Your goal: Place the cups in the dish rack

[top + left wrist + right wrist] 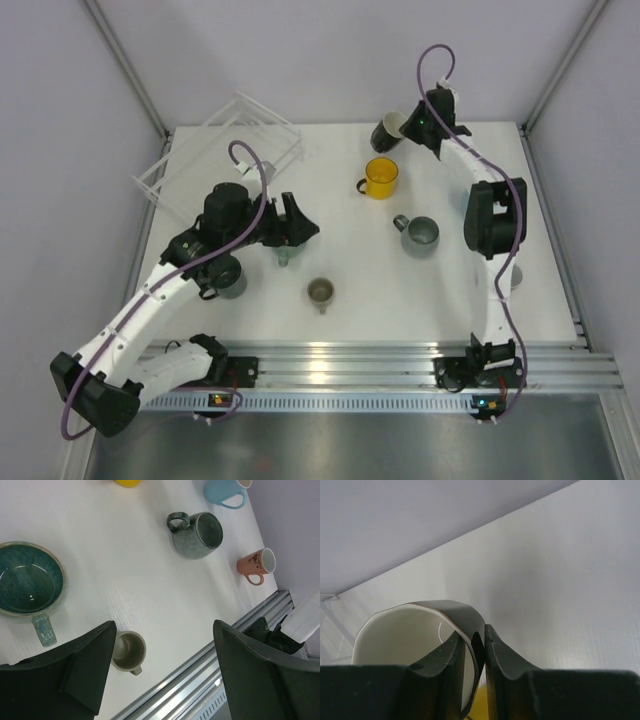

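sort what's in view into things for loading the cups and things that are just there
For the job: dish rack; black cup, pinched in the right fingers; yellow cup; grey-green mug; olive cup; teal mug; light blue mug; salmon mug.
Just there: metal rail; purple cables.

White arms [140,305], black joints [228,205], looping purple cables [436,47].

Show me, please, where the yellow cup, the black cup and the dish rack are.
yellow cup [382,177]: top view, on its inside bottom.
black cup [384,136]: top view, on its dark outer side.
dish rack [268,113]: top view, on its far rim.
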{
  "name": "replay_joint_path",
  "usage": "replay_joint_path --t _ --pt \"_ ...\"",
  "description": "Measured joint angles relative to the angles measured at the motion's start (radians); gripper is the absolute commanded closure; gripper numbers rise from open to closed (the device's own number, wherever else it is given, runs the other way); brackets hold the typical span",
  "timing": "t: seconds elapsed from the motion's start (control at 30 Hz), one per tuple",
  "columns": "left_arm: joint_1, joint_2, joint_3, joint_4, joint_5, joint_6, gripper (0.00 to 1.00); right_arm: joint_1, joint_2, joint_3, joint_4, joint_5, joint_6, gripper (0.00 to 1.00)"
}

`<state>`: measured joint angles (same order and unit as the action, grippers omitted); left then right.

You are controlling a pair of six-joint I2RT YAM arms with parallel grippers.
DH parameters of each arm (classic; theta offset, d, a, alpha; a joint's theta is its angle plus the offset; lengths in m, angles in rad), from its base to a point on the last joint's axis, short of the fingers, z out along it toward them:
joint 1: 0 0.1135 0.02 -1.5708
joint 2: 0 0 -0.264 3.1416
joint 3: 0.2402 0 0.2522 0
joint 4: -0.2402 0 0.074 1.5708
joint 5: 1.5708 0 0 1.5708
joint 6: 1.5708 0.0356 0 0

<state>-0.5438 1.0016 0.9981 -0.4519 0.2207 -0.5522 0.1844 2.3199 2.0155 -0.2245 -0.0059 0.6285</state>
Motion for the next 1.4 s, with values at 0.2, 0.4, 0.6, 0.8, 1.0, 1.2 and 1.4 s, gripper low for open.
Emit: replay_joint_path --t 0.2,0.4,0.6,0.8,1.0,1.2,1.4 --pt "0.000 0.000 0.036 -0.001 0.029 0.000 0.18 -0.029 -0.146 -0.126 0.079 -0.106 0.047 1.00" --pt "0.000 0.011 0.114 0.027 0.082 -0.035 0.18 -0.044 -0.372 -0.343 0.246 -0.262 0.120 1.00" --pt "0.000 0.050 0.117 0.145 0.206 -0.132 0.19 -0.044 -0.635 -0.612 0.499 -0.434 0.245 1.00" --pt "0.000 0.059 0.074 0.334 0.308 -0.257 0.18 -0.024 -0.850 -0.840 0.707 -0.525 0.378 1.00" --pt "0.001 0.039 -0.081 0.619 0.369 -0.418 0.17 0.063 -1.023 -1.032 0.828 -0.548 0.476 1.00" --pt "-0.003 0.037 -0.151 0.808 0.392 -0.528 0.17 0.171 -1.107 -1.109 0.867 -0.520 0.507 1.00" --pt "-0.051 0.033 -0.151 0.909 0.369 -0.544 0.19 0.242 -1.099 -1.119 0.940 -0.484 0.540 1.00"
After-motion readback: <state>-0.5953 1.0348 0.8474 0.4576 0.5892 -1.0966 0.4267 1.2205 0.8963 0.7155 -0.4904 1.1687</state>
